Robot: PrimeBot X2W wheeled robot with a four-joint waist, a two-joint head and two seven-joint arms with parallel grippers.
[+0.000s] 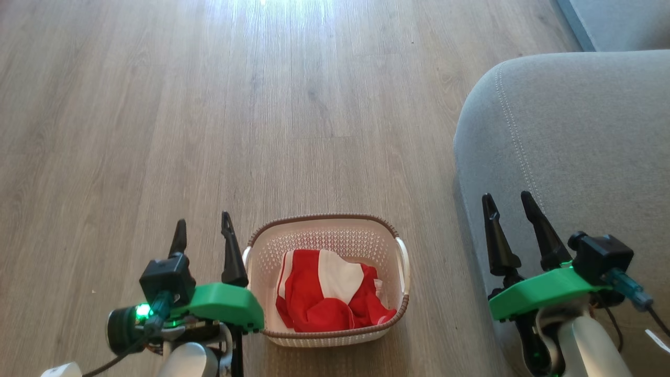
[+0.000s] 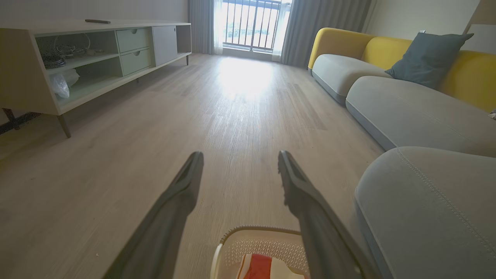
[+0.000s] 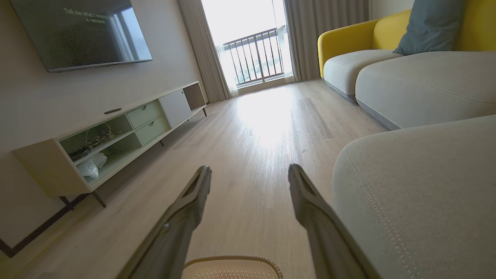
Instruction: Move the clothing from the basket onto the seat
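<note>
Two empty grippers, jaws spread: left gripper (image 1: 203,220) just beside the basket (image 1: 319,216), right gripper (image 1: 506,197) above the seat (image 1: 576,136) edge. The clothing (image 1: 324,296) lies bunched inside basket, on floor (image 1: 157,104) near seat. Risks: fingertips snag perforated wall, dragging basket along; shallow pinch lets fabric slip to floor short of seat

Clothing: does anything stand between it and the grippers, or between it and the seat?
Nothing visible. The clothing lies uncovered in the open-topped basket between the left gripper and right gripper; only the basket's wall and a strip of floor separate it from the seat.
</note>
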